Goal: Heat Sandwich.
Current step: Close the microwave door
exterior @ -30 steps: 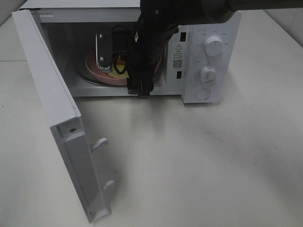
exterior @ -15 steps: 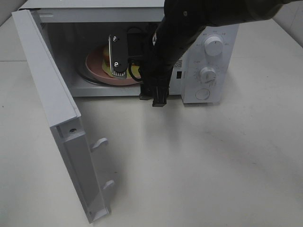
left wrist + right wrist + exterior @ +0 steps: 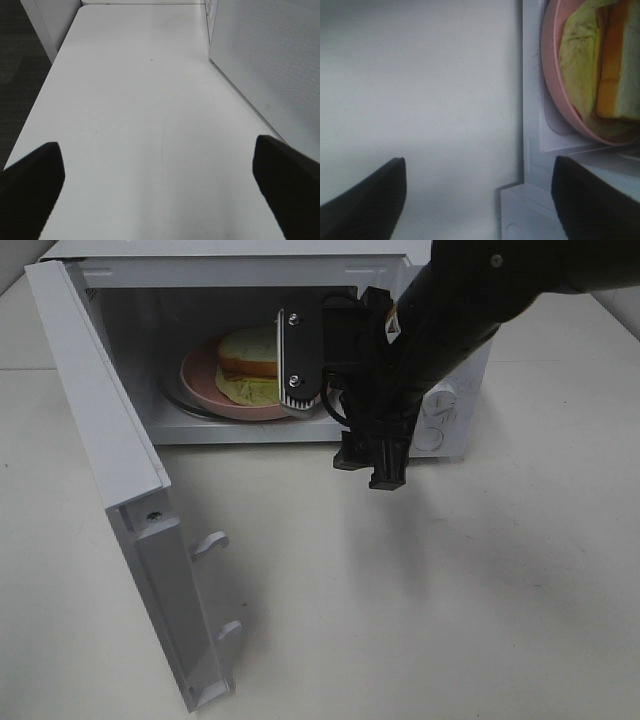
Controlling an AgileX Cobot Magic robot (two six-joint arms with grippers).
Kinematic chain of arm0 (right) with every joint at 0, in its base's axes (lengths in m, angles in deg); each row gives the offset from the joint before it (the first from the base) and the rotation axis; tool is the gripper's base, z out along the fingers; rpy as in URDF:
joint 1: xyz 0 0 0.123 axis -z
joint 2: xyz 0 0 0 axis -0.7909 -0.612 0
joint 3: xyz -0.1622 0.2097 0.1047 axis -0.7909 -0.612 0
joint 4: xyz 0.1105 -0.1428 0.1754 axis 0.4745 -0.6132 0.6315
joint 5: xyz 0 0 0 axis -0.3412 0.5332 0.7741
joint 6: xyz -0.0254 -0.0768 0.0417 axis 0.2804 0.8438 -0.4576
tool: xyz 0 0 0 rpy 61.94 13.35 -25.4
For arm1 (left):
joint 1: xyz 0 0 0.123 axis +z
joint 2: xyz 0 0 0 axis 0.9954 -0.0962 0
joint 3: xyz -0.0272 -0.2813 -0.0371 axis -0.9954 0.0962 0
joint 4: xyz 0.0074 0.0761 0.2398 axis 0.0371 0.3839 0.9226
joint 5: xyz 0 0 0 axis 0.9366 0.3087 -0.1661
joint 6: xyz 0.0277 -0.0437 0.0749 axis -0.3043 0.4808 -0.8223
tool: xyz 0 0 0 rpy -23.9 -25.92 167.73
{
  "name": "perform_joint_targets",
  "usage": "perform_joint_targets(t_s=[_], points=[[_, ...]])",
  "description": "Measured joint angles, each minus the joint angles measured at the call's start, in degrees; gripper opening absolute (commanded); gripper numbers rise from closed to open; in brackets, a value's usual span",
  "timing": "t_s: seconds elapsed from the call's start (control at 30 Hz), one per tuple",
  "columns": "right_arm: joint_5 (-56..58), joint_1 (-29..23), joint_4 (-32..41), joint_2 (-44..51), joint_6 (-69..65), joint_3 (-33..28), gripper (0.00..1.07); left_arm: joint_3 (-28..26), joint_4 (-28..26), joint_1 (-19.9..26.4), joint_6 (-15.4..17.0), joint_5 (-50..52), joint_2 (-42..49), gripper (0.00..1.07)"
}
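Note:
The sandwich (image 3: 248, 352), white bread over a yellow-green layer, lies on the round pink plate (image 3: 200, 380) inside the open microwave (image 3: 230, 252). My right gripper (image 3: 372, 468) hangs open and empty just outside the cavity, in front of the control panel, fingers pointing down at the table. The right wrist view shows the sandwich (image 3: 612, 60) and the plate's rim (image 3: 549, 75) past the microwave's front sill, off to one side of the open right gripper (image 3: 480, 205). My left gripper (image 3: 160, 185) is open over bare table and holds nothing.
The microwave door (image 3: 100, 430) stands swung wide to the left, reaching toward the table's front. A white panel of the microwave (image 3: 265, 60) rises beside the left gripper. The right arm covers most of the control panel; one knob (image 3: 430, 432) peeks out.
The right arm has pulled out of the microwave cavity and shifted right and toward the front. The sandwich and plate, earlier mostly hidden behind it, now show inside.

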Motion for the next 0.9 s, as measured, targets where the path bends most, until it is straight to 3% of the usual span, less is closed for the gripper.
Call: perform_joint_targets(t_s=[0.53,0.9], points=[[4.76,0.0,0.06,14.38,-10.08,-12.95,0.76,0.0,0.0,0.0,0.0,0.0,0.0,0.98],[15.3,0.0,0.23,25.95,-31.68,-17.76,0.76,0.0,0.0,0.0,0.0,0.0,0.0,0.98]])
